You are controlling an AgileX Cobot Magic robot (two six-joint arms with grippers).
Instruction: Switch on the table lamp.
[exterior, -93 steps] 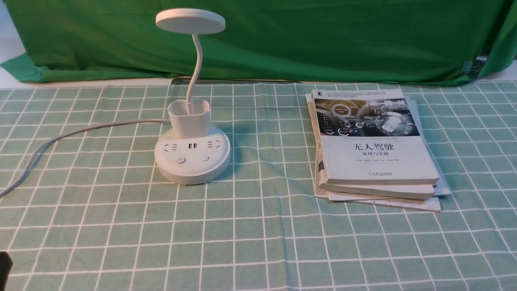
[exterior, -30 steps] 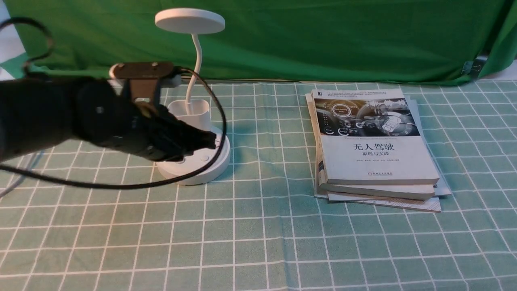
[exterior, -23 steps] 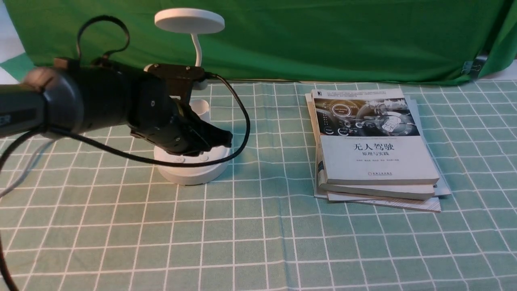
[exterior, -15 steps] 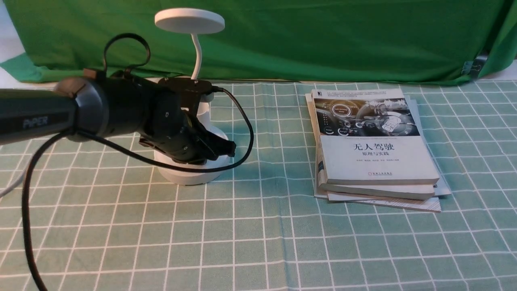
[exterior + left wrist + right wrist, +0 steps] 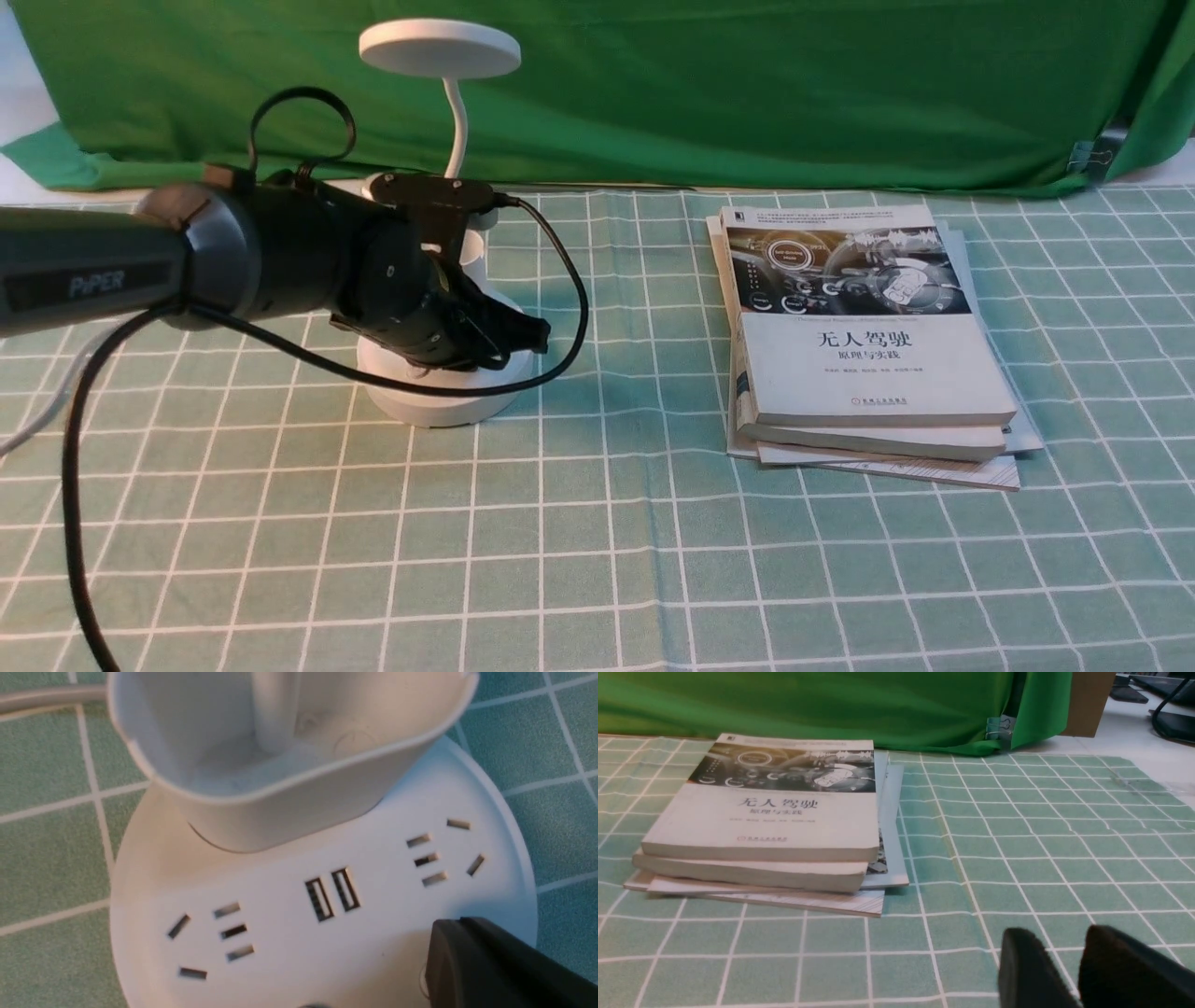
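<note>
The white plastic table lamp (image 5: 439, 49), with its flat disc head and curved neck, stands upright left of centre on the green checked cloth (image 5: 597, 560). The black left gripper (image 5: 451, 933) is over its round base, fingertips together; contact with a button is unclear. The black right gripper (image 5: 1057, 942) has its fingers slightly apart. Stacked white-covered books (image 5: 868, 373) lie at the far right.

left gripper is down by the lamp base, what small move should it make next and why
Probably ease the black left gripper gently down onto the round button beneath it: its fingertips look closed and sit over that button's edge on the round white base. Whether they already touch, I can't tell.
</note>
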